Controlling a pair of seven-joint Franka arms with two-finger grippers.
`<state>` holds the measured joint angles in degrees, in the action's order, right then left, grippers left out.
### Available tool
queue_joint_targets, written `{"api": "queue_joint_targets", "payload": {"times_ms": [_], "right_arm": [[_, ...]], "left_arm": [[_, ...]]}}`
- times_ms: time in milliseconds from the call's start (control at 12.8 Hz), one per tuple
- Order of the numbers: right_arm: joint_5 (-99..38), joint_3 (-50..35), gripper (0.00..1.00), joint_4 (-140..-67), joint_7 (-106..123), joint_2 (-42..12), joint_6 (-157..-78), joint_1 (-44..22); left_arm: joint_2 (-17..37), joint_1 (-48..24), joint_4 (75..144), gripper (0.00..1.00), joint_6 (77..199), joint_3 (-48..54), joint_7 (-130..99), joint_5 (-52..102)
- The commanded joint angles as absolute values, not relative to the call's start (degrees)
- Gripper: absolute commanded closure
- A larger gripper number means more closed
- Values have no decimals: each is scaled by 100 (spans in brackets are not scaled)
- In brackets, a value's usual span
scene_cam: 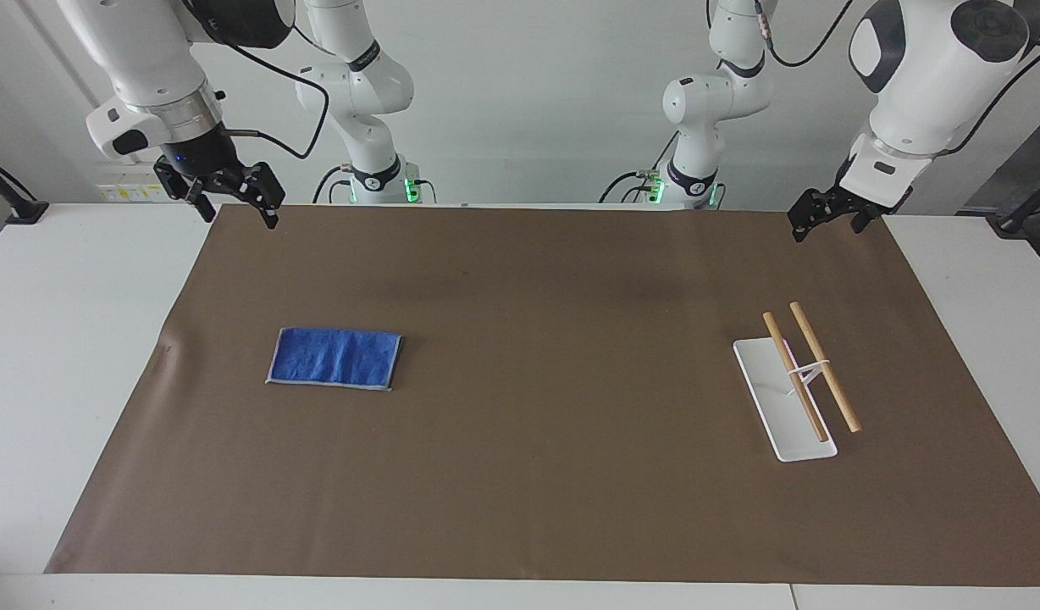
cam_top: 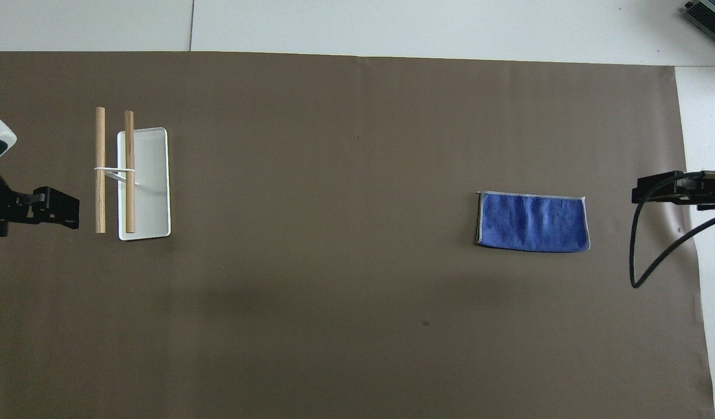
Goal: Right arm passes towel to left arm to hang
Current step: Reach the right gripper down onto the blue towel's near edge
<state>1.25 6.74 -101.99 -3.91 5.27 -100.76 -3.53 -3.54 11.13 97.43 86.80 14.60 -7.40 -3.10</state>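
The blue towel (scene_cam: 334, 358) (cam_top: 532, 222) lies flat and folded on the brown mat (scene_cam: 528, 288), toward the right arm's end of the table. High above the mat's edge at that end hangs my right gripper (scene_cam: 240, 216) (cam_top: 640, 192), open, holding nothing and well clear of the towel. My left gripper (scene_cam: 825, 227) (cam_top: 72, 208) waits open and empty over the mat's edge at the left arm's end, beside the rack.
A white tray (scene_cam: 770, 385) (cam_top: 154, 174) carrying two wooden rods (scene_cam: 812, 364) (cam_top: 114, 169) on a stand sits toward the left arm's end. The mat covers most of the white table (scene_cam: 63, 339). A black cable (cam_top: 654, 262) loops below the right gripper.
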Motion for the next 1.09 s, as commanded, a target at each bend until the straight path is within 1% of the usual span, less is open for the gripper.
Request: {"api": "queue_joint_targets", "payload": {"times_ms": [0,234,467,623,1012], "right_arm": [[105,659,0,-11116,-325,678,-11018,-413],[105,650,0,-11618,-308,327,-11915,-422],[88,642,0,-12144,-247,1,-12645,-422],[53,642,0,-12523,-211,-140,-13348,-422],[44,642,0,-12981,53,-544,-14263,-413]], "left_arm": [[-536,1169,9958,0,8807,1450,-721,-229],[-536,1169,9958,0,8807,1450,-721,-229],[-536,1169,9958,0,8807,1450,-721,-229],[-536,1160,9958,0,8807,1450,-721,-229],[-536,1169,9958,0,8807,1450,-721,-229]]}}
